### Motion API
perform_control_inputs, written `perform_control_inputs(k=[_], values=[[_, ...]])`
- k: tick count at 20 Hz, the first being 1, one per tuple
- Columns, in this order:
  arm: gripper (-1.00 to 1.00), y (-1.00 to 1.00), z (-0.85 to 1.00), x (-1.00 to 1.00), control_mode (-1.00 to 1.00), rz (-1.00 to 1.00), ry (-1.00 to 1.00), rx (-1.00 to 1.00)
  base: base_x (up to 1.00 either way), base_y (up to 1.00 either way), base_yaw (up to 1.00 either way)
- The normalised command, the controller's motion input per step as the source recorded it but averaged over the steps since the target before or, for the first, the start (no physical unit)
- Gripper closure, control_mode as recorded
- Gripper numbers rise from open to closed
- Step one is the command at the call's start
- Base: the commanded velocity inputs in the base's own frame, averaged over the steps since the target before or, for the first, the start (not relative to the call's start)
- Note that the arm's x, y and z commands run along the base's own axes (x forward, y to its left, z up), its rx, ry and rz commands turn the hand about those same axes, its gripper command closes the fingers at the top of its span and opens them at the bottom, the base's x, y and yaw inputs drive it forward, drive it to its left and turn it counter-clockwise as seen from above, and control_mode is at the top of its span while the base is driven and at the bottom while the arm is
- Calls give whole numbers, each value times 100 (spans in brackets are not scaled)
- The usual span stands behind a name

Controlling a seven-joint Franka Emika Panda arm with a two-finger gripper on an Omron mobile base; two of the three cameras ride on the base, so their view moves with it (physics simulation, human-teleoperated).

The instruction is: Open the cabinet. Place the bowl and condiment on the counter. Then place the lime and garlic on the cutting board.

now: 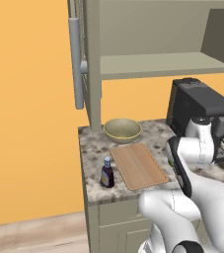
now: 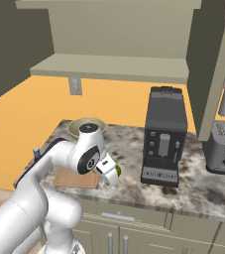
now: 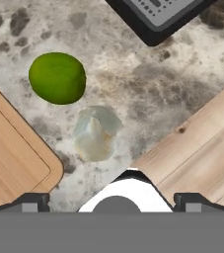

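Observation:
The cabinet [image 1: 158,64] stands open, its door [image 1: 91,59] swung left and its shelf bare. On the counter [image 1: 93,143] sit the beige bowl [image 1: 122,129], the dark condiment [image 1: 107,173] bottle and the wooden cutting board [image 1: 139,165]. In the hand view the green lime [image 3: 57,78] and the pale garlic [image 3: 96,133] lie side by side on the stone, just off the cutting board [image 3: 15,153] corner. My gripper [image 3: 112,200] hovers above them, open and empty, the garlic nearest its fingers. In the right base view the lime [image 2: 118,171] peeks out beside the gripper [image 2: 109,176].
A black coffee machine [image 2: 163,136] stands just right of the lime and garlic, and a grey toaster [image 2: 223,146] beyond it. The right cabinet door [image 2: 215,64] hangs open above the toaster. The counter's front edge and the wooden floor [image 3: 202,143] lie close to the garlic.

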Motion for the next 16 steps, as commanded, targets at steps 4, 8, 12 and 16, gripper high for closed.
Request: perform_control_inputs(k=[4, 8, 12, 16], values=[[-100, 0, -20, 0, -100, 0, 4, 0, 0, 0, 0], [-100, 0, -21, 0, -100, 0, 3, 0, 0, 0, 0], [-100, 0, -15, 0, -100, 0, 2, 0, 0, 0, 0], [-100, 0, -10, 4, -100, 0, 5, 0, 0, 0, 0]])
